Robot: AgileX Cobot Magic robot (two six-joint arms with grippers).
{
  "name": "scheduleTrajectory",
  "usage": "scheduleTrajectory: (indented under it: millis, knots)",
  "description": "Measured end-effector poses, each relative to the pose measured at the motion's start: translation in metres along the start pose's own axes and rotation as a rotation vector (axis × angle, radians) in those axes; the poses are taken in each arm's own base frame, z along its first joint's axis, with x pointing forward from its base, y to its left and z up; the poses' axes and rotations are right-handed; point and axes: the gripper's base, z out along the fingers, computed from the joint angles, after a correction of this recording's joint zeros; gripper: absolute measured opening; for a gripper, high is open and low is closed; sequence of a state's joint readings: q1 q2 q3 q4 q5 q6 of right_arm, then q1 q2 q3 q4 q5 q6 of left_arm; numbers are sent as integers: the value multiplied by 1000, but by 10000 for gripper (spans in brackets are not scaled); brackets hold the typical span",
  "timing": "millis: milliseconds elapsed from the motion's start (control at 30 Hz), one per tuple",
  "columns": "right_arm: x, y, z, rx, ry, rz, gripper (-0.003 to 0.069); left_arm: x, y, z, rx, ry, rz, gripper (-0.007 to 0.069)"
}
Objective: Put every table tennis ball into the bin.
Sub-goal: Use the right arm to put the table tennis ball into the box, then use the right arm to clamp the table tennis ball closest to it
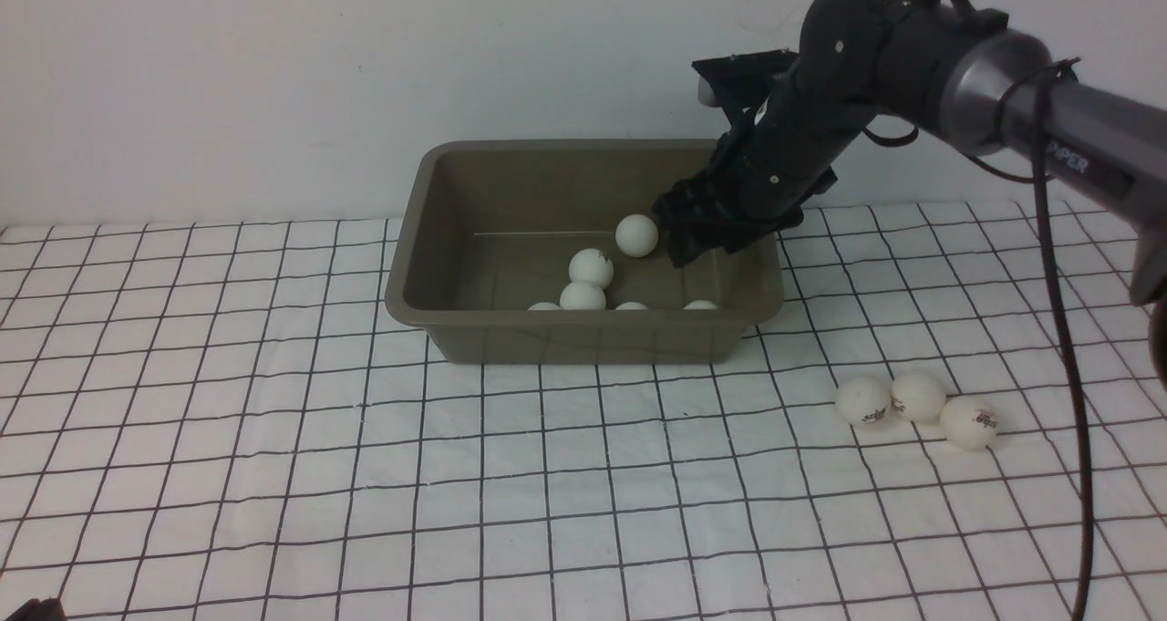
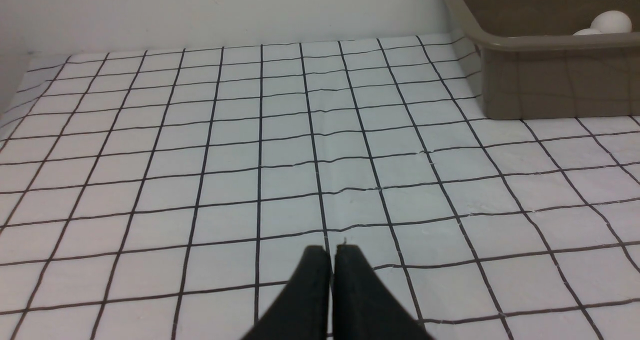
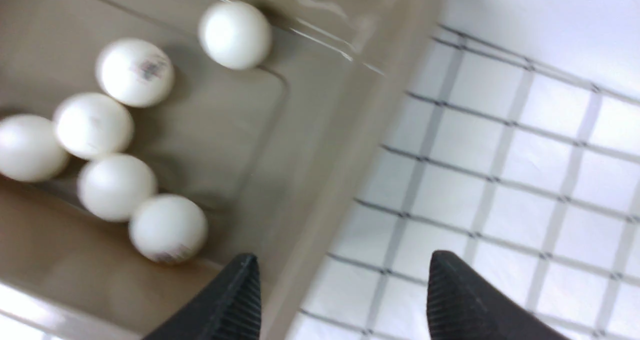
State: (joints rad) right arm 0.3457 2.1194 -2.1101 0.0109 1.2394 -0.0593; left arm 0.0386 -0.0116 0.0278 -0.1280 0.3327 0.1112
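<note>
Stretching from the near edge to the far wall, the gridded cloth (image 1: pixel 365 475) gives a wide flat run on the left and in the middle. The left gripper (image 2: pixel 331 252) hangs low over the near left part of it with its two fingers pressed together. From its wrist view the bin's left corner lies well ahead, far and to the right.

On the near right, three table tennis balls (image 1: pixel 918 396) lie on the cloth in a short row. They touch or almost touch, and dark print shows on them. A black cable (image 1: pixel 1062 311) drops from the right arm just right of this row, down to the near edge.

Farther back, about mid-scene, stands the bin (image 1: pixel 583 338), with its long side facing the robot and its flared rim close to the wall behind. Six balls lie inside. Four sit along the near wall, one (image 1: pixel 591 267) just behind them, and one (image 1: pixel 636 235) farther back and to the right, close to the gripper.

The right gripper (image 1: pixel 679 243) points down over the bin's right rim. Its fingers are spread, one over the inside of the bin and the other over the cloth outside. The dark right arm slants up and away to the right above that corner.

Behind the bin rises the plain white wall (image 1: pixel 273 74).
</note>
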Motion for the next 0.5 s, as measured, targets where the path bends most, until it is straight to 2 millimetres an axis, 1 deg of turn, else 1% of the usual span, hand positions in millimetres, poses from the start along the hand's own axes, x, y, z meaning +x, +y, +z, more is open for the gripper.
scheduleTrajectory:
  millis: [67, 167, 200, 400, 500]
  knots:
    - [4, -4, -4, 13, 9, 15, 412, 0, 0, 0, 0, 0, 0, -4]
    - [14, -14, -15, 56, 31, 21, 412, 0, 0, 0, 0, 0, 0, -4]
    - [17, -16, -15, 66, 42, 20, 412, 0, 0, 0, 0, 0, 0, -4]
    - [47, -41, -41, 128, 85, 53, 412, 0, 0, 0, 0, 0, 0, -4]
    - [62, -55, -49, 144, 108, 85, 412, 0, 0, 0, 0, 0, 0, -4]
